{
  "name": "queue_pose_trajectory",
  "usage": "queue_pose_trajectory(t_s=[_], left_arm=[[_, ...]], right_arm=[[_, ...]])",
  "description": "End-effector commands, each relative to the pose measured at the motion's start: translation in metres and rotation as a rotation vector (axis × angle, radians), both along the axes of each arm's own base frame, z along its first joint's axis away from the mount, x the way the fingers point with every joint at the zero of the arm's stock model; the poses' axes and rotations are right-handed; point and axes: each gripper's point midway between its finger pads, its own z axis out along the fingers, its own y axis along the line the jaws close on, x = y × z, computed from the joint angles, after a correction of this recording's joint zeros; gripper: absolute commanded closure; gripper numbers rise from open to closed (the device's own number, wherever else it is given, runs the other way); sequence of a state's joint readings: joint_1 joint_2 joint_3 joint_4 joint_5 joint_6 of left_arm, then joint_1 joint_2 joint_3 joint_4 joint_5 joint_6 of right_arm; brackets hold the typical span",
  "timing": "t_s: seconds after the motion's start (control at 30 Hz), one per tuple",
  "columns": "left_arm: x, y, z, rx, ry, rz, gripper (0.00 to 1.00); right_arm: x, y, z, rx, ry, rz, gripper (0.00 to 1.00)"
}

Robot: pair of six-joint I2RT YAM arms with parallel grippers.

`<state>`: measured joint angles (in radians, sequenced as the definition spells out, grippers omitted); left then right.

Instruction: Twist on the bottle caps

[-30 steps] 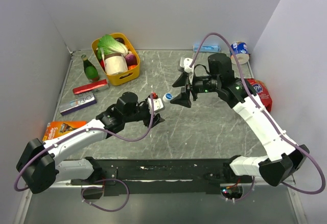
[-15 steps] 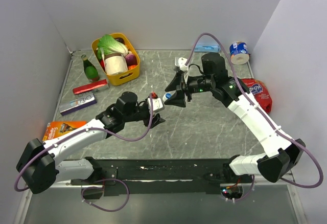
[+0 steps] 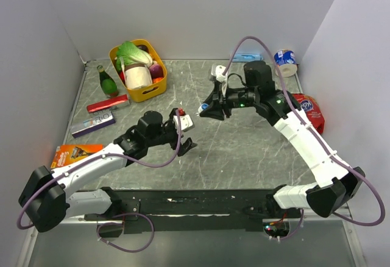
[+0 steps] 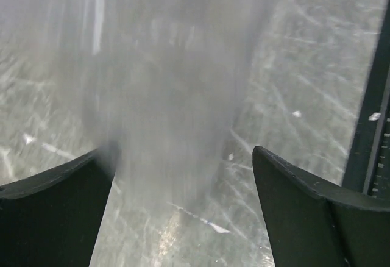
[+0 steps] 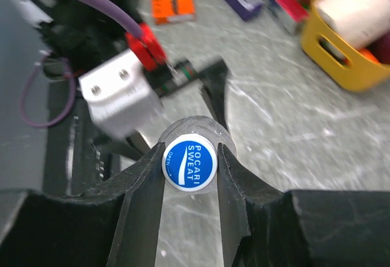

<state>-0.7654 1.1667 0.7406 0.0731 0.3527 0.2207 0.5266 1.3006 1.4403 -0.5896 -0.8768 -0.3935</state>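
Letting go is the news here: the left gripper (image 4: pixel 180 157), partly open a moment ago, now has its jaws spread wide, with the clear bottle (image 4: pixel 164 96) a blur between them, and we cannot tell whether it touches either finger. Meanwhile the right gripper (image 5: pixel 190 152) has narrowed its jaws until both fingers press on the blue cap (image 5: pixel 189 164), which sits on the bottle's neck (the printed top faces the wrist camera squarely). We read this as a handover: the cap is seated, and the right arm can either twist it tight or take the bottle over by its top. The other caps we cannot pick out. The table (image 3: pixel 244 151) is grey and marbled with pale scratches, boxed in by plain pale walls (image 3: pixel 183 11). A yellow basket (image 3: pixel 146 91), a green bottle (image 3: pixel 108 83) and a paper towel roll (image 3: pixel 285 61) stand toward the back.
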Motion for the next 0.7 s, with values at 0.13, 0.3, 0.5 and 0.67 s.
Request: queue_pose_trajectory(t_s=[0.13, 0.3, 0.5, 0.67], left_arm=[[0.007, 0.053, -0.045, 0.077, 0.051, 0.187, 0.04], [0.011, 0.069, -0.054, 0.097, 0.063, 0.222, 0.04], [0.020, 0.072, -0.048, 0.081, 0.057, 0.238, 0.04], [0.020, 0.070, -0.048, 0.074, 0.063, 0.227, 0.04]], right_arm=[[0.055, -0.064, -0.010, -0.116, -0.066, -0.253, 1.00], [0.078, -0.086, -0.051, -0.205, -0.032, -0.342, 1.00], [0.093, -0.098, -0.084, -0.244, 0.005, -0.394, 1.00], [0.097, -0.099, -0.101, -0.253, 0.034, -0.405, 1.00]])
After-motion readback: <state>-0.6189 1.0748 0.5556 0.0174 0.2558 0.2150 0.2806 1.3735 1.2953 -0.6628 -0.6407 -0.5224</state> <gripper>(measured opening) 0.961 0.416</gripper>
